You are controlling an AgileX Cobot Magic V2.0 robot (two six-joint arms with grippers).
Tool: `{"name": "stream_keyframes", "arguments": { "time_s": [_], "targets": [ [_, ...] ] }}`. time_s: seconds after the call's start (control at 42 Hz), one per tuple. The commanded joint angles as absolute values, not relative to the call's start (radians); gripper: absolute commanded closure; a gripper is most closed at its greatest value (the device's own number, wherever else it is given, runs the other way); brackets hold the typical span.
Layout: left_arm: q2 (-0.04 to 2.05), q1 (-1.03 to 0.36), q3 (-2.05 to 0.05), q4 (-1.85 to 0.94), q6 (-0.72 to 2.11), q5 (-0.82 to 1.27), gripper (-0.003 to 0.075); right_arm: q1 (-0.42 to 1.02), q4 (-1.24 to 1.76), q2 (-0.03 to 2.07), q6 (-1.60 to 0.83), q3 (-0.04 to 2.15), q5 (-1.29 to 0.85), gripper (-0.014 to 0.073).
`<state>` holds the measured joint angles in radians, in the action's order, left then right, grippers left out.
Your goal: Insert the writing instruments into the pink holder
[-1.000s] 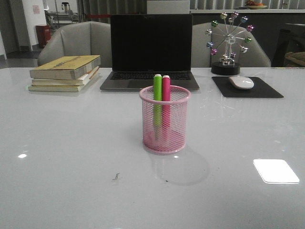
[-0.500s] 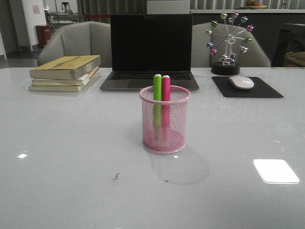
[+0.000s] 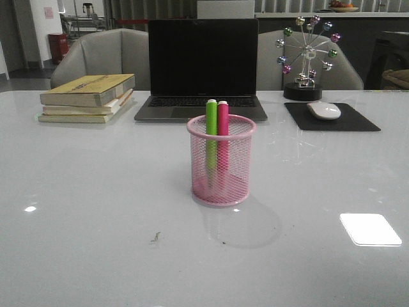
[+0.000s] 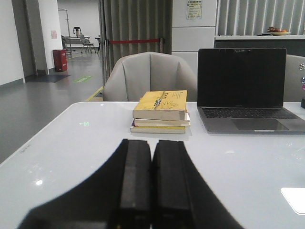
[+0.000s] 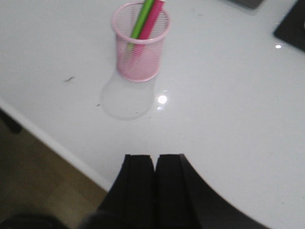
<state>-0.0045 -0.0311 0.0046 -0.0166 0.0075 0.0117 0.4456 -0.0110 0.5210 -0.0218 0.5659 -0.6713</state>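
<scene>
On my front camera the glossy white table (image 3: 83, 211) fills most of the frame, with one open black-screened laptop (image 3: 203, 61) at the upper centre, one stack of three books topped by a yellow cover (image 3: 88, 97) at the upper left, one black mouse mat (image 3: 332, 119) at the upper right carrying one white mouse (image 3: 324, 110), and one metal ferris-wheel ornament with coloured balls (image 3: 307, 54) above the mat. Neither arm shows in that view. Just right of centre stands the round pink wire-mesh holder (image 3: 221, 160), upright on the table, and I count two markers inside it, both upright and side by side: one lime green marker (image 3: 211, 118) on the left and one bright pink marker (image 3: 223, 119) touching it on the right, their tops rising above the rim. On the left wrist camera I see the left gripper (image 4: 152, 186) with its two black fingers pressed together, holding nothing, above bare table. On the right wrist camera the right gripper (image 5: 154, 183) also has its two fingers pressed together and empty, well apart from the holder, over the table's near edge.
</scene>
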Motion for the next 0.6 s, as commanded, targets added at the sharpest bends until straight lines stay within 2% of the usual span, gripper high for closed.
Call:
{"name": "stream_keyframes", "arguments": {
  "time_s": [0.0,0.119,0.31,0.405,0.571],
  "targets": [
    [-0.024,-0.031,0.011,-0.016,0.008,-0.076,0.0629,0.330,-0.023,0.422,-0.025,0.477,-0.444,0.0537],
    [-0.024,-0.031,0.011,-0.016,0.008,-0.076,0.0629,0.194,-0.022,0.239,-0.025,0.289,-0.247,0.0537],
    [-0.024,-0.031,0.011,-0.016,0.008,-0.076,0.0629,0.054,0.000,-0.005,-0.025,0.045,-0.121,0.0537],
    [-0.024,-0.031,0.011,-0.016,0.008,-0.076,0.0629,0.030,0.027,-0.029,-0.025,-0.024,-0.066,0.0537],
    [-0.024,-0.031,0.011,-0.016,0.008,-0.076,0.0629,0.028,0.041,-0.030,-0.025,-0.023,-0.040,0.0537]
  ]
}}
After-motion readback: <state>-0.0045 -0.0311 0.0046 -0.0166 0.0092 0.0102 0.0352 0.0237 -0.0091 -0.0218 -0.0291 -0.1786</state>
